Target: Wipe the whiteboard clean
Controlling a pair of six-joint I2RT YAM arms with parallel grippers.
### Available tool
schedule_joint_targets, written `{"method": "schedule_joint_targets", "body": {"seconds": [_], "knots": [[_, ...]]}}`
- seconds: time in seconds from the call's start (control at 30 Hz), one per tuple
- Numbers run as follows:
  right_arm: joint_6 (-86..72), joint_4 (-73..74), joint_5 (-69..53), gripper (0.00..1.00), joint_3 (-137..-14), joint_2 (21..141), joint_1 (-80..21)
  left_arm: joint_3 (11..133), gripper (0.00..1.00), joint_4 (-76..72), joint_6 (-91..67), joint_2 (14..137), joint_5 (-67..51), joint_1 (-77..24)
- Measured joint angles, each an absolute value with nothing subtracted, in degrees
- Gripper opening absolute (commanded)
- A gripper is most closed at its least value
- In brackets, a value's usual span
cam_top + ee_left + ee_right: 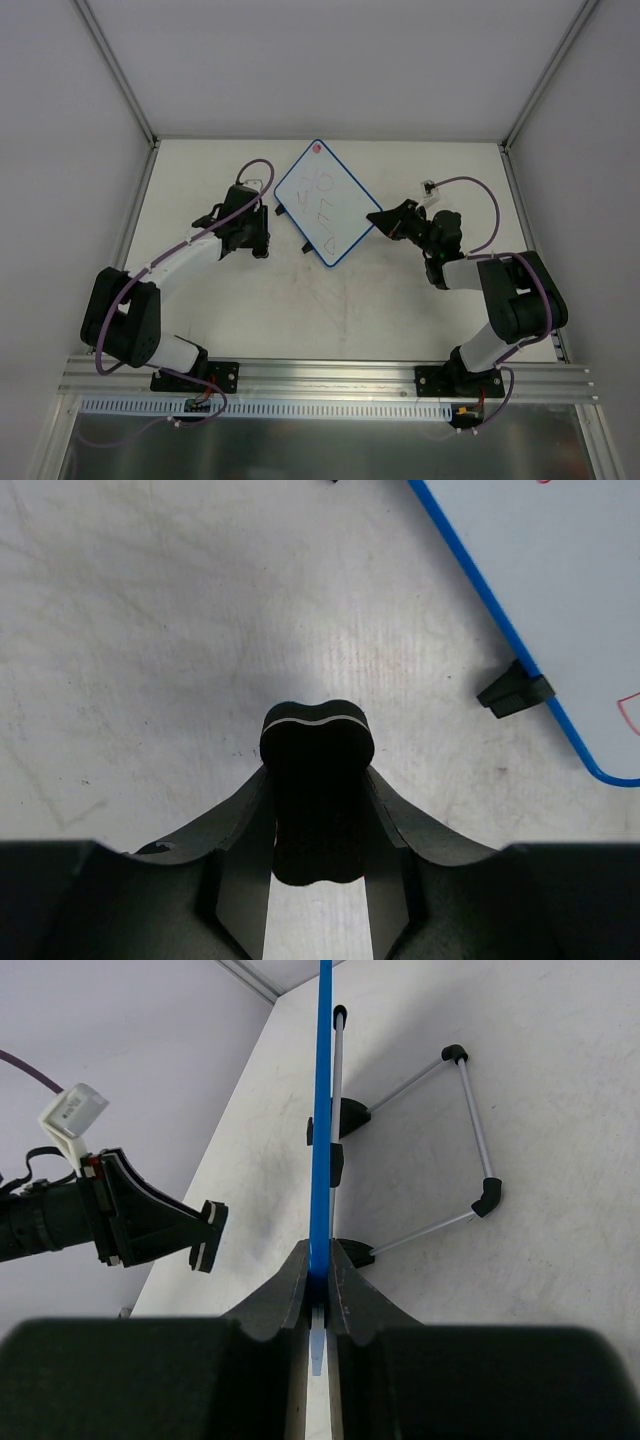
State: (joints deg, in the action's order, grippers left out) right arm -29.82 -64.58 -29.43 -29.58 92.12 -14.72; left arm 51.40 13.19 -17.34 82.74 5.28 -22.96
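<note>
Since the left gripper point(318, 780) has its fingers point(245, 825) pinched narrow on the black eraser point(317, 745), with the block's rounded end poking past the tips, we read pickup as done and the wipe as next.

Outward from those tips there's bare table point(150, 630) directly ahead. The whiteboard point(322, 203) is off to the fingers' right and a bit forward, well apart from the eraser, nothing touching. Its nearest part is the long blue-framed edge carrying the black tab point(513, 688).

Right gripper point(320, 1265) is clamped tight on the blue frame point(322, 1110), seen edge-on, on the side of the board away from that tabbed edge, at or next to a corner. Wire stand point(487, 1196) sits on the board's back side; the left gripper shows on the face side. The board may be tipped up off the table on the right gripper's side, but the overhead view is too flat for us to tell.

Board's long axis runs diagonally, with the pink dot point(316, 150) corner at the far end and the other end toward the arm bases. Red marks point(325, 195) sit mid-face, not wiped.

Key relation: the eraser arm sits off the tabbed long edge. We judge the move to be a sideways carry to the right over that edge, then strokes along the diagonal. Right arm holds, left wipes.

Risk as we see it: pressing on a face braced near one corner could pivot it.
</note>
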Motion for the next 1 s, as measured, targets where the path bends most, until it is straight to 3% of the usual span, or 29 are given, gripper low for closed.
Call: {"method": "schedule_joint_targets", "body": {"seconds": [1.0], "knots": [[-29.85,-64.58,-29.87,0.0,-29.91,92.36,-14.7,59.16,0.15,10.9,-20.62,81.45,-1.54,-22.96]]}}
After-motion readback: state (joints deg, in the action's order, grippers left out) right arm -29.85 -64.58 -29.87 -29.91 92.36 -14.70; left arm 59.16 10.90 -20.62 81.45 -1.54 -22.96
